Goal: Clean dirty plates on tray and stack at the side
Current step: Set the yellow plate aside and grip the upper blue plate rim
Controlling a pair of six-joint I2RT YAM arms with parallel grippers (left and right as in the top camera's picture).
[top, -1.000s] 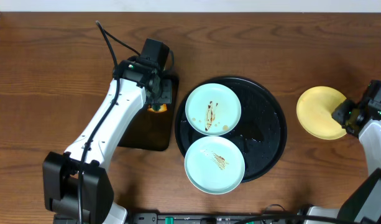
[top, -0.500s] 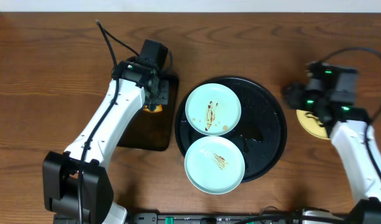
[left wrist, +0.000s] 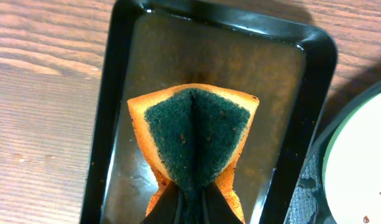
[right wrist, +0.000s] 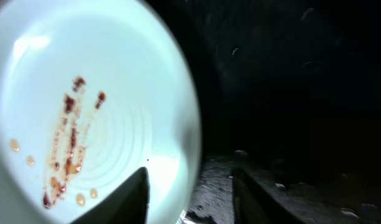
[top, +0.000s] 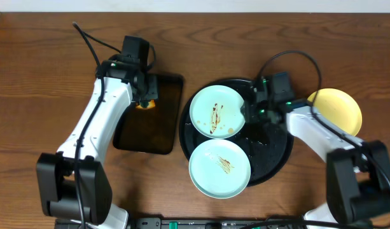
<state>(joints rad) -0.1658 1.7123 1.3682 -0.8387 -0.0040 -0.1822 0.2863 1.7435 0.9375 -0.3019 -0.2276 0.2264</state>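
Note:
Two mint-green plates lie on the round black tray (top: 275, 137): the upper plate (top: 218, 111) has brown smears, and the lower plate (top: 219, 168) has thinner ones. The yellow plate (top: 340, 109) lies on the wood at the right. My right gripper (top: 249, 113) is open at the upper plate's right rim. In the right wrist view its fingers (right wrist: 190, 199) straddle the rim, one over the smeared plate (right wrist: 115, 74), one over the tray (right wrist: 289, 93). My left gripper (top: 146, 102) is shut on an orange-and-green sponge (left wrist: 193, 134), pinched into a fold (left wrist: 190, 208).
A dark rectangular tray (top: 150, 137) with a wet floor lies left of the round tray; the sponge hangs above it in the left wrist view (left wrist: 109, 93). Bare wood tabletop surrounds both trays.
My right arm has swung left from the yellow plate to the upper mint plate's rim over the black tray. My left arm has shifted a little left with the sponge.

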